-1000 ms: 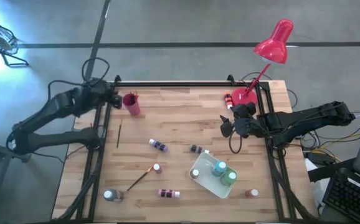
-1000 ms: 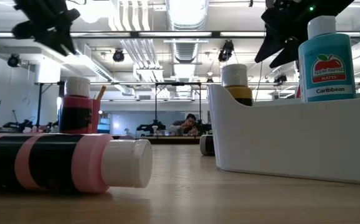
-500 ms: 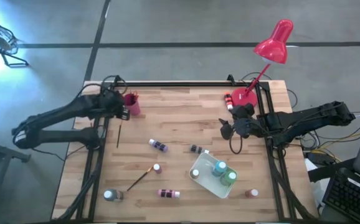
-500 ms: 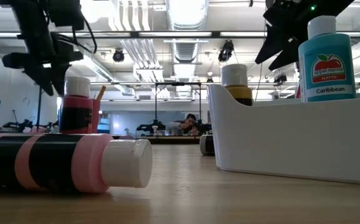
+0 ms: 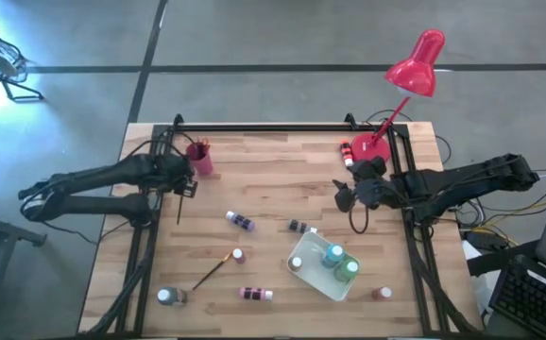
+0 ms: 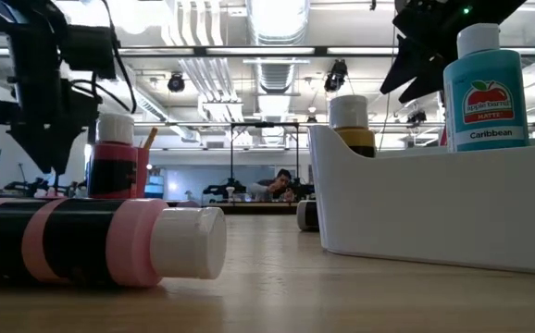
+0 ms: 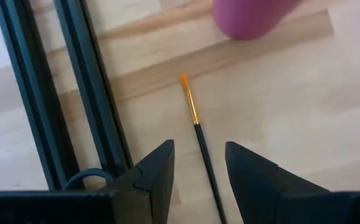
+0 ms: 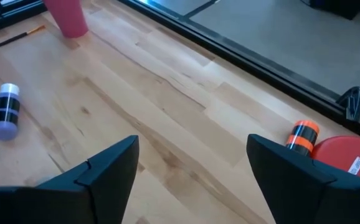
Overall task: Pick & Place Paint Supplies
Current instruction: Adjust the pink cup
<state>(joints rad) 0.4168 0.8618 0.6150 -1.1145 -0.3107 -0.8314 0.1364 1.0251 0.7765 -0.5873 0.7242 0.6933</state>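
Observation:
A thin dark paintbrush (image 5: pixel 179 204) with an orange tip (image 7: pixel 184 82) lies flat on the wooden table near its left edge, just nearer than a pink cup (image 5: pixel 198 156). My left gripper (image 5: pixel 186 183) hangs over the brush, pointing steeply down and open. In the left wrist view its fingers (image 7: pixel 162 169) stand on either side of the handle (image 7: pixel 206 163) without touching it. My right gripper (image 5: pixel 344 195) waits open above the table's right side. Small white-capped bottles lie scattered: purple (image 5: pixel 240 221), dark (image 5: pixel 298 227), pink-and-black (image 5: pixel 254 294).
A white tray (image 5: pixel 303 257) at the near right holds teal and green bottles. Another brush (image 5: pixel 213 270) lies near the middle front. A red desk lamp (image 5: pixel 415 66) stands at the far right with an orange bottle (image 5: pixel 347 151) beside its base. A black frame rail (image 7: pixel 93 93) runs close beside the left gripper.
My left gripper has come down and toward the table's near edge, from beside the pink cup to over the thin dark brush, tipping from a shallow slant to point steeply down. The right arm has kept still.

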